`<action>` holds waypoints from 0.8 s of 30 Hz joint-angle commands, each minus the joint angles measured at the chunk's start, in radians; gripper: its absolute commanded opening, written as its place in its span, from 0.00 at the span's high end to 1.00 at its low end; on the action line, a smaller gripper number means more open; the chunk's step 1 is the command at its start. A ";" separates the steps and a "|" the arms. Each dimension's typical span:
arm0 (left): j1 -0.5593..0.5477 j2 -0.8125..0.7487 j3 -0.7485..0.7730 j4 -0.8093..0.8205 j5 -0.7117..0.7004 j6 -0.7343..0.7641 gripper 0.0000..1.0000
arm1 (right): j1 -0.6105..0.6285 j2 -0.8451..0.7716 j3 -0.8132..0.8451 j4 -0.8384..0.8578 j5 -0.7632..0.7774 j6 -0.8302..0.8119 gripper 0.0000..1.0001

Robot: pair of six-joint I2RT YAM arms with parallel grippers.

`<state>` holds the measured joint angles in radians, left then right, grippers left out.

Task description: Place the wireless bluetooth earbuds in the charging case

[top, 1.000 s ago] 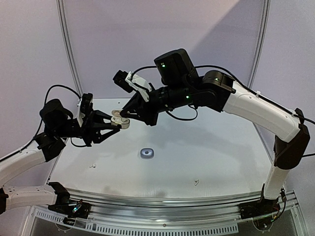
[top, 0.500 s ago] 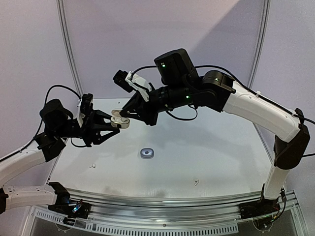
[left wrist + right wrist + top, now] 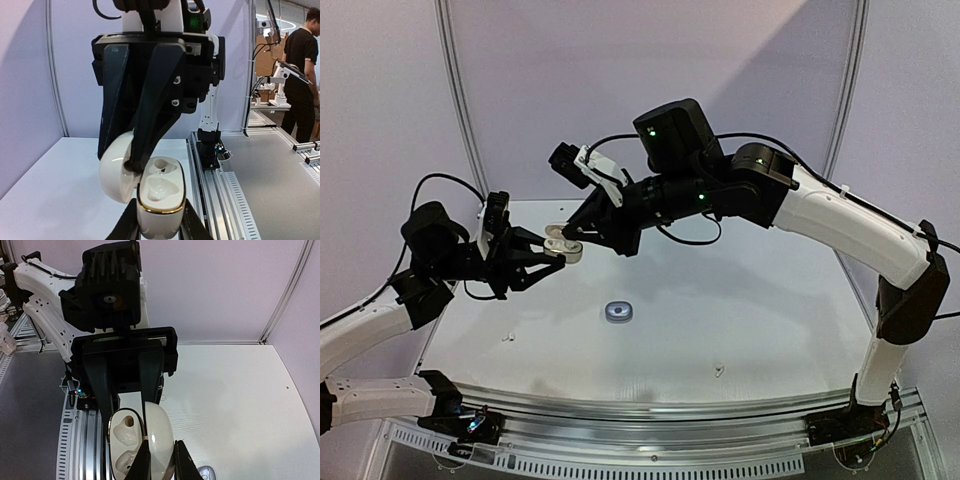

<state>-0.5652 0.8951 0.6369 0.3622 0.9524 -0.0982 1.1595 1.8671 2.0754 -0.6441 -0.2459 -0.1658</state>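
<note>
Charging case [image 3: 159,200]: smooth glossy white plastic, gold metallic rim. Right gripper [image 3: 570,237]: matt black plastic. Table [image 3: 770,300]: smooth matt white. Rail [image 3: 232,200]: ribbed grey metal.

The white bench [image 3: 770,300] is carrying a small grey case [image 3: 617,312] mid-surface, with what's probably a white earbud [image 3: 505,337] lying front-left, a second earbud [image 3: 719,371] front-right.
</note>
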 commanded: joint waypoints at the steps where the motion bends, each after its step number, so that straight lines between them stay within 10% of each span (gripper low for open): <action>1: -0.019 0.003 -0.006 -0.031 0.014 0.008 0.98 | 0.003 -0.031 0.031 0.057 -0.002 0.006 0.96; 24: -0.019 -0.049 -0.028 0.012 0.071 0.206 1.00 | -0.030 -0.025 -0.021 0.020 -0.087 0.087 0.67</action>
<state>-0.5659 0.8635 0.6312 0.3618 0.9764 0.0898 1.1542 1.8664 2.0724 -0.6182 -0.2905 -0.1120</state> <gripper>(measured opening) 0.238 0.317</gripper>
